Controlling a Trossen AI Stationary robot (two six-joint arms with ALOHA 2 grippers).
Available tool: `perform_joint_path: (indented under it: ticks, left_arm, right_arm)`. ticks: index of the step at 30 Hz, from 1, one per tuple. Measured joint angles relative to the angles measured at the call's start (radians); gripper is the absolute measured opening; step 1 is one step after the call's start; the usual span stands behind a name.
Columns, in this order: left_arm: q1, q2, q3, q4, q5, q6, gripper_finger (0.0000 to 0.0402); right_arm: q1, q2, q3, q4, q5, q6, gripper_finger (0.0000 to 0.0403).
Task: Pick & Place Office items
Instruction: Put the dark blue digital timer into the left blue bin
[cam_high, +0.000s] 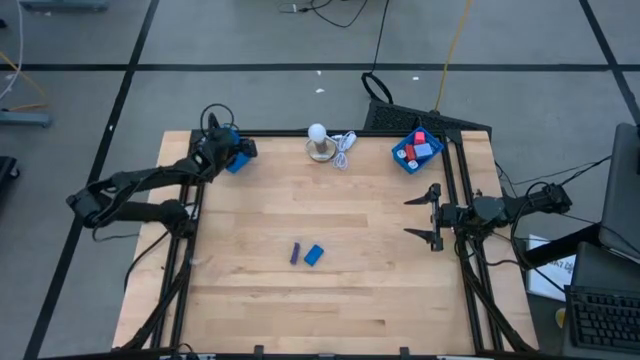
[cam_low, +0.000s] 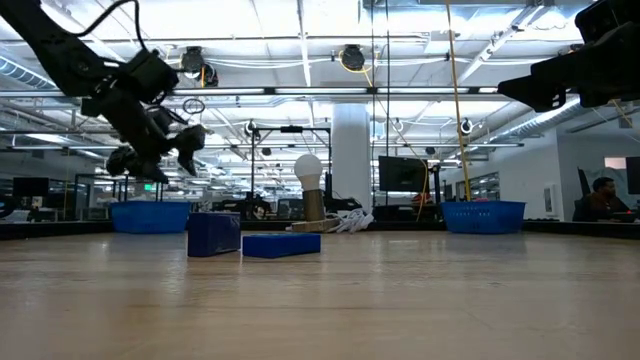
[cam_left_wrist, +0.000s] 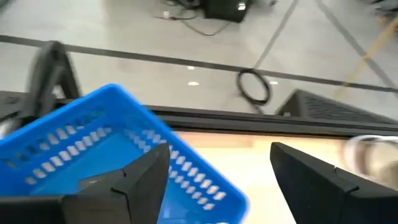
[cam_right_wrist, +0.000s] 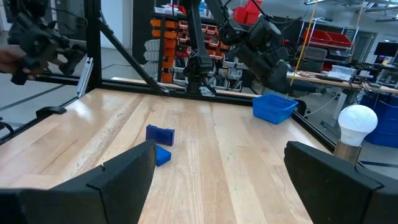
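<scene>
Blue tray (cam_high: 236, 160) lies under the wide, empty left hand (cam_left_wrist: 217, 180); right hand (cam_high: 424, 216) also wide, empty.

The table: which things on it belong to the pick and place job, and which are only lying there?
Belong to the job:
- purple block and blue block, mid-table
- blocks in the right tray
- left tray, under the left gripper

Only lying there:
- white light bulb on a stand
- white cord
</scene>
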Motion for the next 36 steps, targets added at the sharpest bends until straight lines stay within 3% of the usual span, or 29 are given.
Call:
perform_joint_path:
  ticks: [5, 12, 19, 22, 30, 34, 36]
  left_arm:
    - [0.000, -0.079, 0.000, 0.010, 0.114, -0.001, 0.0282]
    - [0.000, -0.153, 0.000, 0.063, 0.384, -0.032, 0.0283]
    - [-0.051, -0.161, 0.000, 0.330, 0.756, -0.052, 0.0282]
    - [-0.108, -0.161, 0.000, 0.447, 0.865, -0.037, 0.0283]
    - [-0.311, -0.159, 0.000, 0.622, 0.977, -0.040, 0.0282]
    - [-0.487, -0.153, 0.001, 0.812, 1.041, -0.018, 0.0283]
    - [-0.581, -0.151, 0.002, 0.825, 1.026, 0.026, 0.0283]
  right_arm:
    - [0.000, 0.000, 0.000, 0.000, 0.000, 0.000, 0.0343]
    - [0.000, 0.000, 0.000, 0.000, 0.000, 0.000, 0.0343]
    - [0.000, 0.000, 0.000, 0.000, 0.000, 0.000, 0.0343]
    - [0.000, 0.000, 0.000, 0.000, 0.000, 0.000, 0.0343]
    - [0.000, 0.000, 0.000, 0.000, 0.000, 0.000, 0.0343]
    - [0.000, 0.000, 0.000, 0.000, 0.000, 0.000, 0.0343]
    - [0.000, 0.000, 0.000, 0.000, 0.000, 0.000, 0.0343]
